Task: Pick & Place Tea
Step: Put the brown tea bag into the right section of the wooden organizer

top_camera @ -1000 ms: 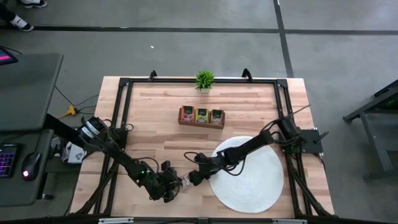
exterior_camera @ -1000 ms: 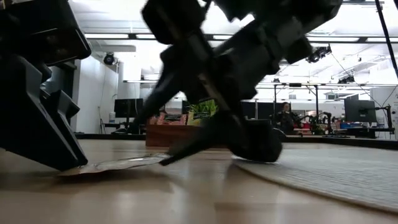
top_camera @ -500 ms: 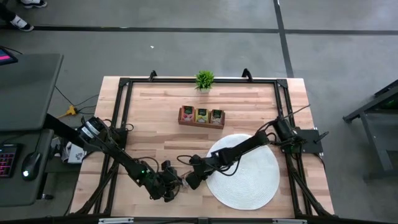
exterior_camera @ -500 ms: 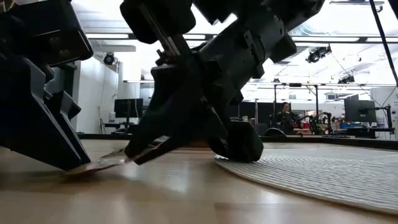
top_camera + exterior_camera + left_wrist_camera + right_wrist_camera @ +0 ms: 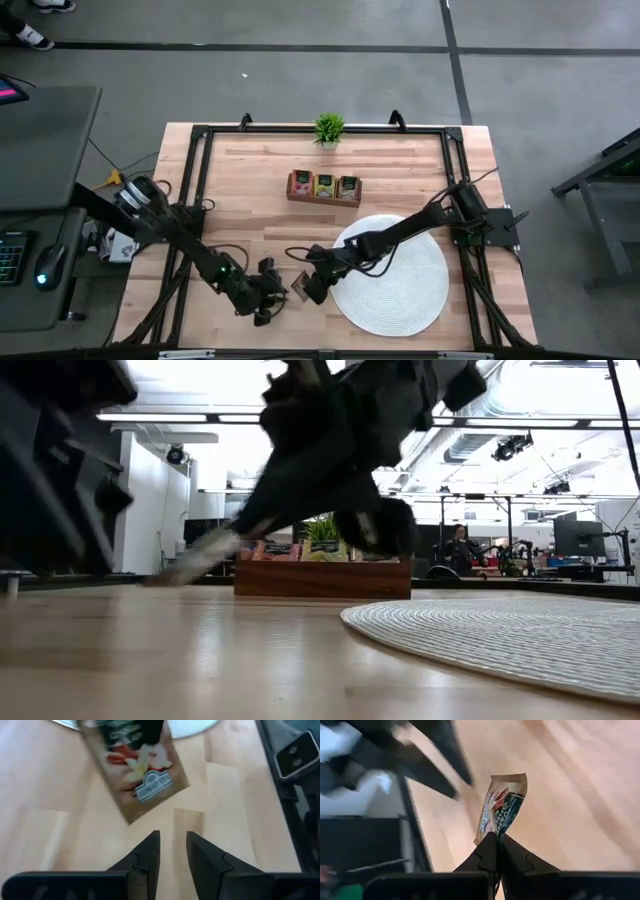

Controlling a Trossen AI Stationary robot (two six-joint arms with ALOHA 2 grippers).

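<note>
From above, a light wooden tabletop (image 5: 250,190) carries a round white mat (image 5: 410,290) at the near right, a small wooden tray (image 5: 323,188) of tea packets near the middle, and a small green potted plant (image 5: 328,128) at the far edge. The left gripper (image 5: 268,297) sits near the front edge, left of the mat, and the right gripper (image 5: 305,287) is just beside it at the mat's left rim, holding a tea packet (image 5: 298,286). From tabletop height, the right gripper (image 5: 235,538) is lifted off the wood with the pale packet (image 5: 195,558) sticking out from its tip, clear of the surface; the tray (image 5: 322,576) stands behind it and the mat (image 5: 500,635) spreads to the right. The left wrist camera shows its own fingers (image 5: 150,852) slightly parted and empty, with the packet (image 5: 137,770) hanging just beyond them. The right wrist camera shows its fingers (image 5: 487,854) clenched on one edge of the packet (image 5: 500,807).
</note>
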